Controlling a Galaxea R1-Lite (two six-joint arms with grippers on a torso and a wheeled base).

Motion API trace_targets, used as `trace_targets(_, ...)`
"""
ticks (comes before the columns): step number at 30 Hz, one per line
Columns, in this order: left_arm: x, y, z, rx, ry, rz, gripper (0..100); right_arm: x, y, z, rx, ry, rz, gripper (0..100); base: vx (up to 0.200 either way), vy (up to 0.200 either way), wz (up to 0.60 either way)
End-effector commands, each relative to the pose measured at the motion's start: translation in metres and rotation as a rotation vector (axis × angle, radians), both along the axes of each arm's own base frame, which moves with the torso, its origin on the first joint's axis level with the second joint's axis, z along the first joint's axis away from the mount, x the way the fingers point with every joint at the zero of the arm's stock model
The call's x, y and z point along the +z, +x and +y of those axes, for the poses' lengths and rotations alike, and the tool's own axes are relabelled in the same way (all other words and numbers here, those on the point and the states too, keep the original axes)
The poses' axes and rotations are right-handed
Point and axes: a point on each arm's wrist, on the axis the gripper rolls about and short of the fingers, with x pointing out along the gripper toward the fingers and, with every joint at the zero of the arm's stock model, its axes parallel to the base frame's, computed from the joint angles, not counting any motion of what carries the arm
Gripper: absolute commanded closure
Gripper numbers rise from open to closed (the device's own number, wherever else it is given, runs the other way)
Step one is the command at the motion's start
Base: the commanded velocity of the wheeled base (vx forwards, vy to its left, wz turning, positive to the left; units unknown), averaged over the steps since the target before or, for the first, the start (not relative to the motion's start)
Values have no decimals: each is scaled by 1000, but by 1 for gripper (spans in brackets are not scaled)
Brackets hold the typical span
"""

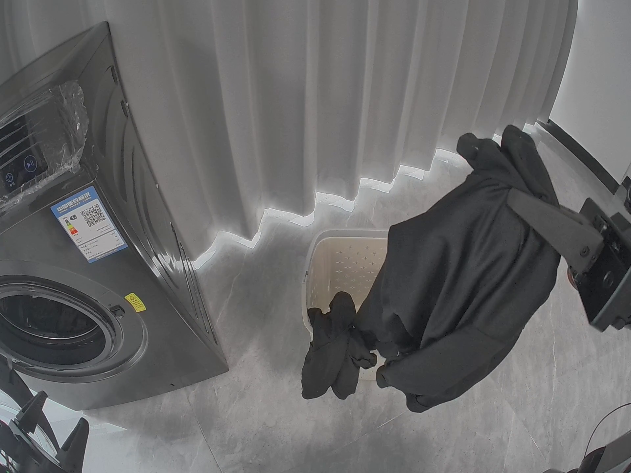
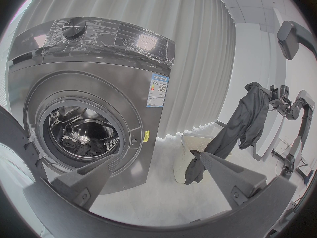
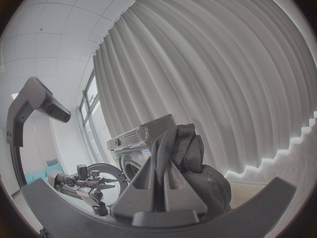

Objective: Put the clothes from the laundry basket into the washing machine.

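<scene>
My right gripper (image 3: pixel 161 177) is shut on a dark garment (image 1: pixel 460 284), holding it up by a bunched end (image 3: pixel 180 149). The cloth hangs over the white laundry basket (image 1: pixel 342 257) on the floor. A dark piece (image 1: pixel 332 353) drapes over the basket's front rim; I cannot tell whether it belongs to the same garment. The grey washing machine (image 1: pixel 98 244) stands at the left with its round opening (image 1: pixel 52 326) uncovered. Dark clothes (image 2: pixel 84 146) lie in the drum. Low in front of that opening my left gripper (image 2: pixel 158 162) is open and holds nothing.
The machine's round door (image 3: pixel 105 174) is swung open beside my left gripper (image 1: pixel 59 415). A long white curtain (image 1: pixel 328 87) hangs behind the machine and basket. Bare grey floor (image 1: pixel 263 415) lies between the basket and the machine.
</scene>
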Motion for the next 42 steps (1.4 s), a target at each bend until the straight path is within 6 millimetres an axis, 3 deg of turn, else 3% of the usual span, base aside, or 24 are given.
trace_targets(1,-4,1,0,-1,1,15,0,5,-5,-5,5,7,-37,100,0,0,0)
trace_targets(8,-4,1,0,-2,-9,17,0,12,4,-7,-36,-2,-25,100,-143,0,0)
trace_targets(15,-4,1,0,-2,-9,17,0,5,6,-8,4,-48,35,100,-200,0,0)
trace_targets(31,-4,1,0,-2,-9,15,0,12,8,-8,8,-15,44,100,0,0,0)
trace_targets(42,-4,1,0,-2,-9,17,0,5,7,-6,18,-34,68,100,0,0,600)
